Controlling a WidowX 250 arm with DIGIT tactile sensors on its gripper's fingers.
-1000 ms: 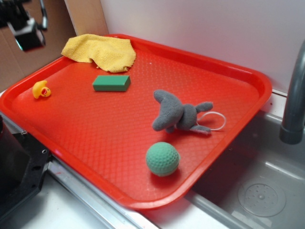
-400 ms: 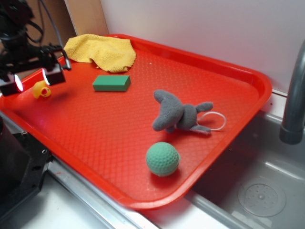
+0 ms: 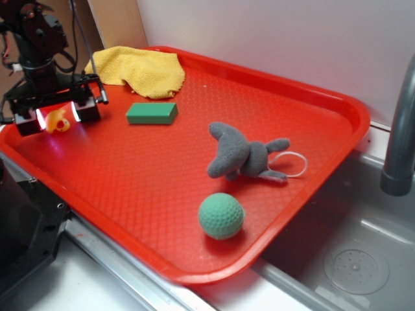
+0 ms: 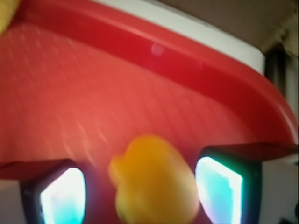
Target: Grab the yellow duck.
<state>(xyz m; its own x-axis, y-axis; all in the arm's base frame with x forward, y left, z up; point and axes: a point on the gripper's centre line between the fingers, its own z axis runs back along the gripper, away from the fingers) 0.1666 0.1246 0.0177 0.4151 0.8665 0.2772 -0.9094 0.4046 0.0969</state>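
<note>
The gripper [image 3: 57, 118] stands wide, astride the yellow duck [image 3: 57, 120] near the red tray's [image 3: 337, 103] left edge; it looks light, squashy, slippery; pinch its body's sides.

We see the tiny yellow rubber toy duck [image 3: 57, 120] sitting on the red plastic tray [image 3: 162, 188], near its far left edge. Its orange-red beak shows on the side facing right in the exterior view. It sits between the two glowing pads [image 3: 76, 111] of the black robot gripper [image 3: 57, 116]. In the wrist view we see the duck [image 4: 154, 186] as a blurred yellow-orange lump between the lit pads, with a clear gap only on the left.
</note>
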